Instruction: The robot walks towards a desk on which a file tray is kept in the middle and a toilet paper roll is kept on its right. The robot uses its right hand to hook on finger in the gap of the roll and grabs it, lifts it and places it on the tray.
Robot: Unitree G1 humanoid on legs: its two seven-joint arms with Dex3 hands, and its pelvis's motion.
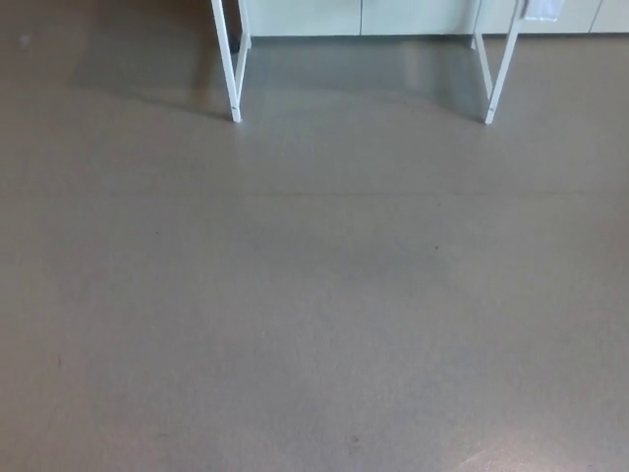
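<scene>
Only grey floor [314,295] and the bottom of the desk show in the head view. Two white desk legs stand at the top: the left leg [228,69] and the right leg [499,74]. The desk top, the file tray and the toilet paper roll are out of the picture. Neither of my hands shows.
A pale wall base or cabinet front [393,15] runs along the top edge behind the desk legs. A faint seam crosses the floor [295,194] in front of the legs. A bright glare patch lies at the bottom right [491,460].
</scene>
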